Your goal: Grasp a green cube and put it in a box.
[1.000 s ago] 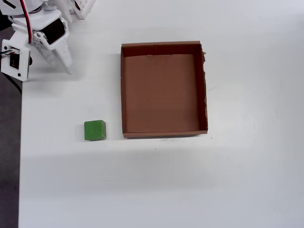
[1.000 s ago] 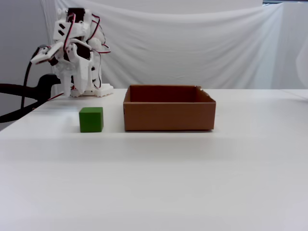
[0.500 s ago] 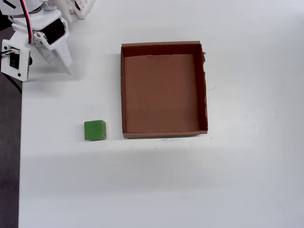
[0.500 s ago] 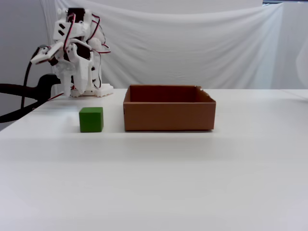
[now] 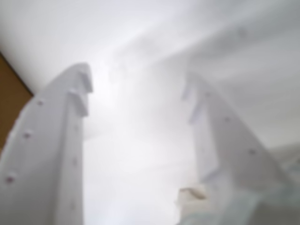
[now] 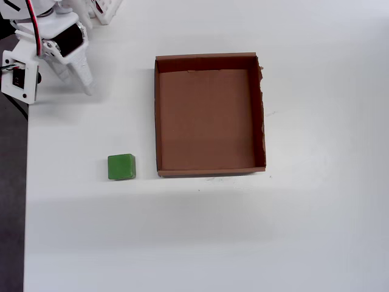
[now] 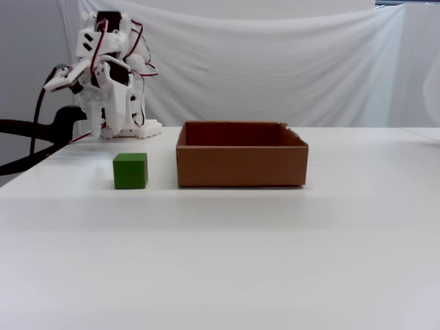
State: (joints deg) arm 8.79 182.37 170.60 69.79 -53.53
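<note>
Apparently nothing has shifted over the last second: arm, cube and box sit just as they did in the earlier overhead and fixed views, so the task has not really begun.

Starting at the left of the overhead view, the white two-finger gripper (image 6: 85, 79) hangs near the worktop's (image 6: 316, 243) 10 o'clock corner, folded close to the arm's base and pointing down toward 5 o'clock. In the wrist view its white fingers (image 5: 61, 154) stand well apart with only pale blurred surface between them, so the gripper is wide and holds nothing.

Further along, the small solid bright-green cube (image 6: 121, 166) rests flat on the white worktop, at about 5 o'clock from the gripper and well apart from it. It lies just beside the lower left corner of the shallow rectangular brown cardboard box (image 6: 156, 115), with a narrow strip of worktop between them, at roughly 8 o'clock from the box's middle. The fixed view shows the cube (image 7: 130, 170) upright and clear of the box wall (image 7: 240, 165).

Rightward, the box is empty, its ragged edge on the right side.

The reach toward the cube looks like the step still to come; nearness to the box wall may crowd the fingers.
</note>
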